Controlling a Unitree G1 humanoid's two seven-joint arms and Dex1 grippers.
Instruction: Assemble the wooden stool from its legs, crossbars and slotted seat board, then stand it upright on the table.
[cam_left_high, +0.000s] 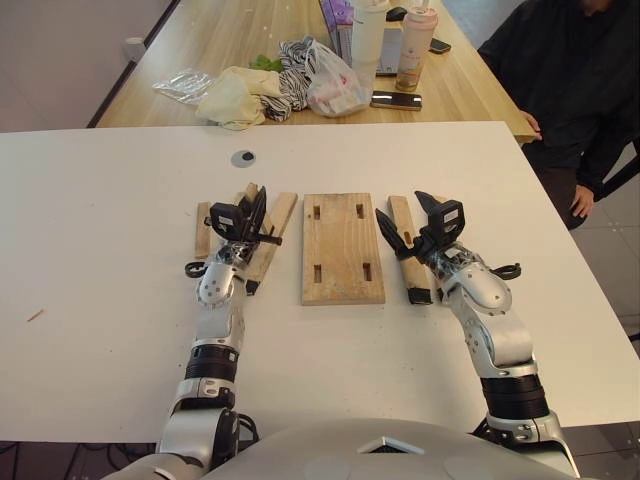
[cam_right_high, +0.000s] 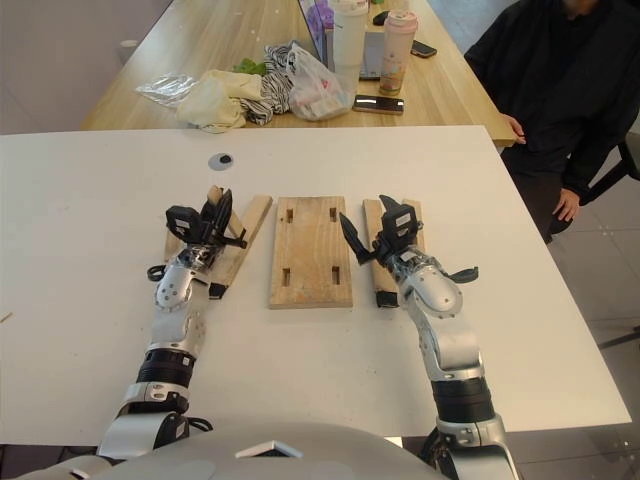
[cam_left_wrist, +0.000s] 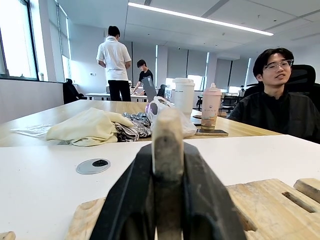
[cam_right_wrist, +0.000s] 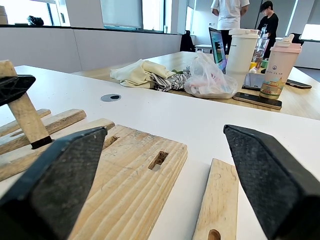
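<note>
The board (cam_left_high: 343, 250) lies flat mid-table (cam_left_high: 100, 250), four slots up, unassembled. Just left of it lie loose wooden pieces (cam_left_high: 282, 218); just right, more pieces (cam_left_high: 404, 208).

The left gripper (cam_left_high: 256, 218) hangs over the left pieces. From the head it is hard to read. The left wrist view settles it: both black fingers (cam_left_wrist: 132, 200) are clamped on a stick (cam_left_wrist: 167, 165) that pokes out past their tips. The right wrist view adds that this stick (cam_right_wrist: 27, 117) stands tilted, its lower end down among the left pieces.

The right gripper (cam_left_high: 405, 222) sits over the right pieces, fingers spread wide and gripping nothing. Its wrist view shows the board's near edge and one slot (cam_right_wrist: 158, 160) between the fingers, and a piece with a hole (cam_right_wrist: 218, 200) beside the board. That hole also shows from the head.

A round grommet (cam_left_high: 243, 157) sits in the table beyond the left pieces.

On the far table (cam_left_high: 200, 40): a white plastic bag (cam_left_high: 330, 85) holding pink and white stuff I cannot identify, cloths (cam_left_high: 245, 95), a lidded cup (cam_left_high: 368, 35) and a tumbler (cam_left_high: 415, 50) with contents hidden, and a phone (cam_left_high: 396, 100).
</note>
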